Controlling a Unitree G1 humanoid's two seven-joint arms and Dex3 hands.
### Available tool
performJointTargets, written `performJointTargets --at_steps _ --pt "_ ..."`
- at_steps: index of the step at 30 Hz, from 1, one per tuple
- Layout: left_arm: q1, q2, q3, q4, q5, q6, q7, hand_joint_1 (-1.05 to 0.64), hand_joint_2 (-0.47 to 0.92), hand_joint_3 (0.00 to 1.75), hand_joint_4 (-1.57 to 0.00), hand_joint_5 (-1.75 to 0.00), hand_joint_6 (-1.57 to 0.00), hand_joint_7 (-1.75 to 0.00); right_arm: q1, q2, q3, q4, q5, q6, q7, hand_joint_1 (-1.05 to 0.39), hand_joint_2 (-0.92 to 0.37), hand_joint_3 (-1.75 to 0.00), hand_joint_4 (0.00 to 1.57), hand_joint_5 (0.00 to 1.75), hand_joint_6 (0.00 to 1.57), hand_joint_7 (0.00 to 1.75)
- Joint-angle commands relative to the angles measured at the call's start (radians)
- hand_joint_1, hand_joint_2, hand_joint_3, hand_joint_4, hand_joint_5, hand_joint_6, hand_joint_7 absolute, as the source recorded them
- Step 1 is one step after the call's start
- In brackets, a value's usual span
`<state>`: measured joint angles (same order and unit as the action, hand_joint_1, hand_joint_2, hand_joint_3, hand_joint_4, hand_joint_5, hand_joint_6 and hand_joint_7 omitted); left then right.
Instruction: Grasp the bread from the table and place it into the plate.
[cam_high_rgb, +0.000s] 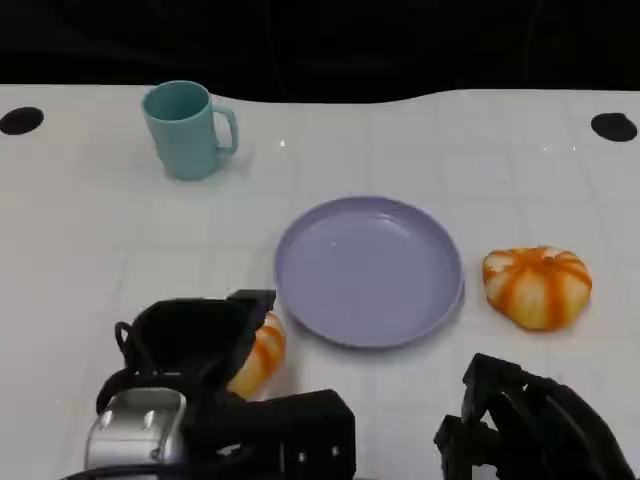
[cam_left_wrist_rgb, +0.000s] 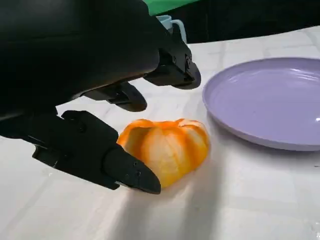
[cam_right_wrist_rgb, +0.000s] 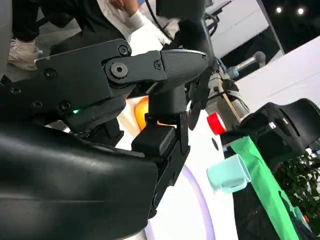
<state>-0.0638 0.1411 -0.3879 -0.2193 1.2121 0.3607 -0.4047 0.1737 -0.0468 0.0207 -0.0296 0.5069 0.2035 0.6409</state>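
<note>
White table (cam_high_rgb: 100, 250): ridged orange bread (cam_left_wrist_rgb: 167, 150), smooth round plate (cam_high_rgb: 370, 270).

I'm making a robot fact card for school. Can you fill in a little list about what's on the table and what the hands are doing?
Table: white table
Plate: purple plate, in the middle, nothing on it
Bread near left hand: orange striped bread on the table beside the plate, not lifted
Other bread: second bread, right of the plate
Cup: teal cup, at the far left
Left hand: left hand around the near bread, fingers spread over and beside it, not closed on it
Right hand: right hand, raised at the near edge, holding nothing, fingers curled
</note>
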Motion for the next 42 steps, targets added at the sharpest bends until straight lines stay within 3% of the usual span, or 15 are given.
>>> performJointTargets --at_steps 1,13,17,21,23,25,27,31,38,42 --pt "-0.033 0.000 -0.016 0.085 -0.004 0.026 0.036 -0.31 0.71 0.00 -0.41 -0.20 -0.31 0.00 0.005 -0.014 -0.012 -0.007 0.004 -0.010 0.006 -0.72 -0.92 -0.25 0.90 1.61 0.80 1.39" --pt "-0.105 0.008 -0.063 0.296 -0.010 0.045 0.200 -0.40 0.74 0.00 -0.39 -0.18 -0.31 0.00 0.010 -0.016 -0.010 -0.016 -0.001 -0.005 -0.005 -0.73 -0.92 -0.25 0.90 1.61 0.80 1.40" --pt "-0.128 0.006 -0.067 0.368 -0.036 0.037 0.267 -0.38 0.77 0.01 -0.45 -0.20 -0.34 -0.02 0.009 -0.014 -0.009 -0.014 0.000 -0.007 -0.001 -0.73 -0.92 -0.25 0.90 1.62 0.80 1.41" --pt "-0.150 0.021 -0.079 0.445 -0.066 0.009 0.338 -0.37 0.80 0.02 -0.60 -0.28 -0.44 -0.04 0.010 -0.013 -0.010 -0.013 0.002 -0.008 0.000 -0.73 -0.92 -0.25 0.90 1.61 0.79 1.41" --pt "-0.160 0.023 -0.085 0.481 -0.079 0.000 0.376 -0.35 0.85 0.01 -0.57 -0.92 -0.60 -0.02 0.011 -0.012 -0.010 -0.018 0.004 -0.005 -0.002 -0.73 -0.92 -0.25 0.90 1.62 0.79 1.41" --pt "-0.169 0.031 -0.097 0.519 -0.086 -0.014 0.418 -0.33 0.88 0.01 -0.61 -1.28 -0.74 -0.04 0.011 -0.013 -0.010 -0.017 0.004 -0.008 0.000 -0.73 -0.92 -0.25 0.90 1.62 0.79 1.41" --pt "-0.178 0.045 -0.114 0.557 -0.085 -0.032 0.456 -0.31 0.89 0.01 -0.70 -1.47 -0.87 -0.05 0.010 -0.014 -0.010 -0.016 0.004 -0.008 0.001 -0.73 -0.92 -0.25 0.90 1.61 0.79 1.41" --pt "-0.196 0.060 -0.134 0.623 -0.099 -0.064 0.512 -0.32 0.92 0.06 -0.79 -1.64 -1.12 -0.12 0.009 -0.015 -0.012 -0.013 0.005 -0.009 0.004 -0.73 -0.92 -0.24 0.90 1.61 0.79 1.41" --pt "-0.219 0.078 -0.175 0.730 -0.101 -0.093 0.642 -0.34 0.92 0.34 -0.77 -1.70 -1.17 -0.10 0.011 -0.015 -0.013 -0.019 0.008 -0.001 -0.001 -0.73 -0.92 -0.24 0.90 1.60 0.79 1.40" --pt "-0.232 0.081 -0.163 0.826 -0.157 -0.193 0.829 -0.32 0.92 0.32 -0.79 -1.74 -1.24 -0.14 0.012 -0.014 -0.014 -0.019 0.010 0.000 0.000 -0.73 -0.92 -0.24 0.90 1.61 0.78 1.40"
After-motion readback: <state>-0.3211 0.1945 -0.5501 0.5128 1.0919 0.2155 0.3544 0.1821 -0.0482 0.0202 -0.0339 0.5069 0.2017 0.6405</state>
